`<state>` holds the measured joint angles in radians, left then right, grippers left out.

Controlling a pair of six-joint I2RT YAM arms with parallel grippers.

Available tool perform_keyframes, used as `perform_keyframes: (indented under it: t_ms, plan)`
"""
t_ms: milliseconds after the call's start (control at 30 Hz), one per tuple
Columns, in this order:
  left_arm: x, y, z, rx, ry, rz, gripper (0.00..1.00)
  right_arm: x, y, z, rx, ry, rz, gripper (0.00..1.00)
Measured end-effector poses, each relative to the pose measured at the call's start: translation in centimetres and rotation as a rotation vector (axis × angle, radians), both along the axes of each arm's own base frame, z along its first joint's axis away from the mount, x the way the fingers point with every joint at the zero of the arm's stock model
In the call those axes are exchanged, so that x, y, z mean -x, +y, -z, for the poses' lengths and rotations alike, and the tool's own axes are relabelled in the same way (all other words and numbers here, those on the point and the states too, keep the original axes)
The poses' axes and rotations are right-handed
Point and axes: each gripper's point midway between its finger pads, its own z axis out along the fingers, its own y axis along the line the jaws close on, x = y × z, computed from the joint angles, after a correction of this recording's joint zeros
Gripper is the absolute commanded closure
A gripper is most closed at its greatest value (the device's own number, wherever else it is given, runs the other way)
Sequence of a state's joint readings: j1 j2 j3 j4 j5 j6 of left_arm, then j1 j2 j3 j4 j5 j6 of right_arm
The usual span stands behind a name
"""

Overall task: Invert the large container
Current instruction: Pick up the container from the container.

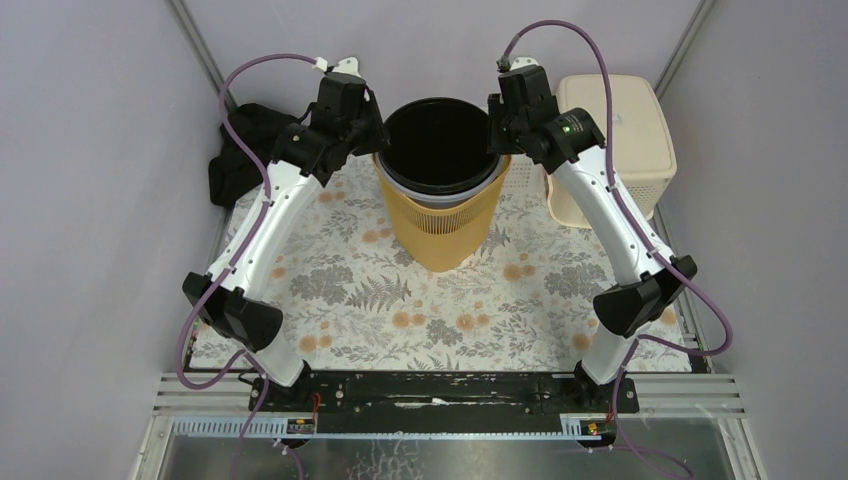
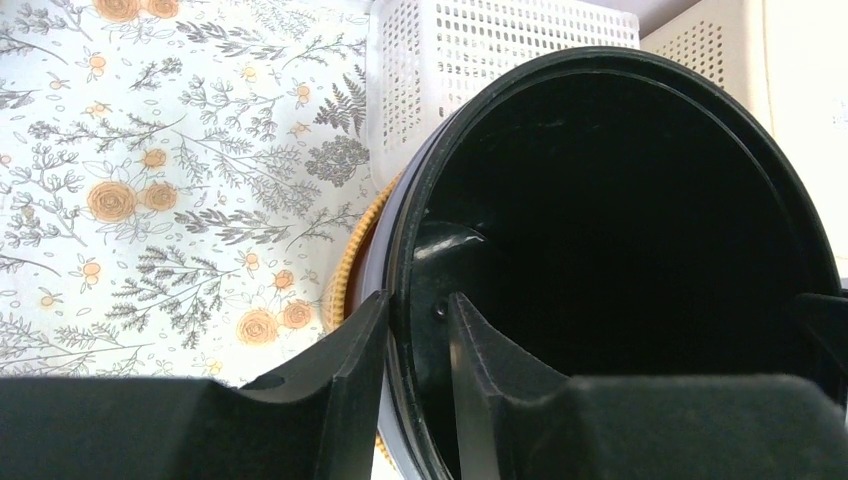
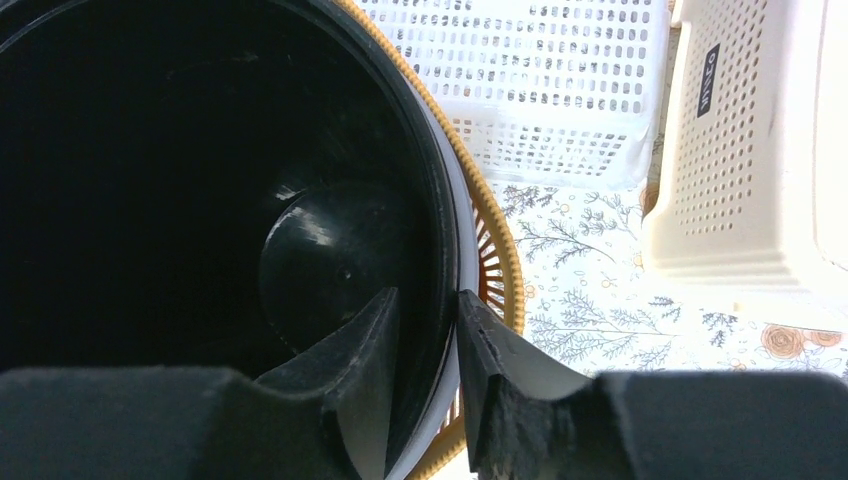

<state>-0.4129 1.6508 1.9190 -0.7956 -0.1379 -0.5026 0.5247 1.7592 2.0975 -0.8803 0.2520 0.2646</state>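
The left hand (image 2: 418, 305) and right hand (image 3: 428, 298) are each closing on opposite sides of the rim of the black-lined yellow waste bin (image 1: 440, 225), mouth-up at upper centre of the overhead view, over the floral worktop (image 1: 400, 310).

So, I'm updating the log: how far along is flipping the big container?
Done: the approach, with both pincers at the rim. In hand: the grasp; the left pincer and right pincer are each closing on the rim of the large container, one finger inside, one outside. Left: the whole flip; it stands upright, mouth up.
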Motion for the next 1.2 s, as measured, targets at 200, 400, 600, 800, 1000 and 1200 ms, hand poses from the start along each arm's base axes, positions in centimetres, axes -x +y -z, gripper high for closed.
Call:
perform_keyframes:
  t_ms: [200,400,600,800,1000,1200]
  plan:
    - [0.1,0.4,0.2,-0.019,0.008,-0.008,0.81,-0.1,-0.4,0.0,0.019,0.000,0.011,0.80]
    - [0.5,0.2,-0.3,-0.014,0.013,0.003,0.83,0.0,-0.7,-0.2,0.026,0.000,0.021,0.87]
    - [0.8,-0.1,-2.0,0.011,-0.006,0.014,0.83,0.2,-0.9,-1.3,0.017,-0.014,0.022,0.90]
    - [1.1,-0.3,-3.0,0.031,-0.020,0.023,0.84,0.3,-1.0,-2.1,0.007,-0.030,0.024,0.93]
    - [1.5,-0.4,-4.3,0.058,-0.040,0.031,0.84,0.7,-1.1,-3.1,-0.013,-0.050,0.018,0.94]
    - [3.1,-0.8,-7.5,0.126,-0.097,0.070,0.85,2.7,-1.6,-6.9,-0.091,-0.135,-0.004,0.94]
